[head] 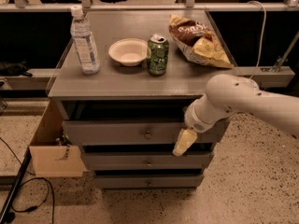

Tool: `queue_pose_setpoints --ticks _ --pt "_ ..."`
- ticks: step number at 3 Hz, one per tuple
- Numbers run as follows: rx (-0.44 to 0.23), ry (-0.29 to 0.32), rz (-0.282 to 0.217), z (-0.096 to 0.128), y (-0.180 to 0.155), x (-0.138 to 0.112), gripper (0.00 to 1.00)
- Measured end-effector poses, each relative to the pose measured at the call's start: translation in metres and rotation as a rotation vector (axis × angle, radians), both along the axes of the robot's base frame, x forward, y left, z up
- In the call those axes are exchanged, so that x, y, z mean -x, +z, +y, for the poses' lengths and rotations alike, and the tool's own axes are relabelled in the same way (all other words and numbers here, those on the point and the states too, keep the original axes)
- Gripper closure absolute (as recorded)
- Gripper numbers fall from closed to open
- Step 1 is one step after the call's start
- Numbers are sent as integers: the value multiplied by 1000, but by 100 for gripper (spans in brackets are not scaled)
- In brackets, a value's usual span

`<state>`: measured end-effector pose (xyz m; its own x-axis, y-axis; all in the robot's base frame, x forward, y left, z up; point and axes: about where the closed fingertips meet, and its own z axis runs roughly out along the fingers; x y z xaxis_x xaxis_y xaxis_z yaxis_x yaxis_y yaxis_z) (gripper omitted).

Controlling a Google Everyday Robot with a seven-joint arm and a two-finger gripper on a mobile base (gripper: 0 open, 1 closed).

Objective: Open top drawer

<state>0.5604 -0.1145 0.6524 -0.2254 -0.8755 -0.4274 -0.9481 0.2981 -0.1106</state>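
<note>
The top drawer [112,132] is the widest grey front of three in the grey cabinet, with a small round metal knob [148,135] at its centre. A dark gap shows between its top edge and the tabletop. Two narrower grey drawers [121,161] sit below it. My gripper [184,143], cream-coloured at the end of a white arm [233,99], hangs in front of the right part of the top drawer's face. It is to the right of the knob and slightly lower, apart from it.
On the cabinet top stand a water bottle [84,41], a white bowl [127,51], a green can [157,55] and a chip bag [198,41]. A cardboard box [53,153] sits by the cabinet's left side. A black cable [18,190] lies on the floor.
</note>
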Motion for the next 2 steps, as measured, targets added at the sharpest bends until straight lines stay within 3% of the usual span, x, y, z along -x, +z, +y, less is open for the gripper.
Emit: queue_pose_setpoints --ticks 1,2 --pt "-4 -19 10 -9 -8 0 0" --pt "-5 -21 11 -10 -9 0 21"
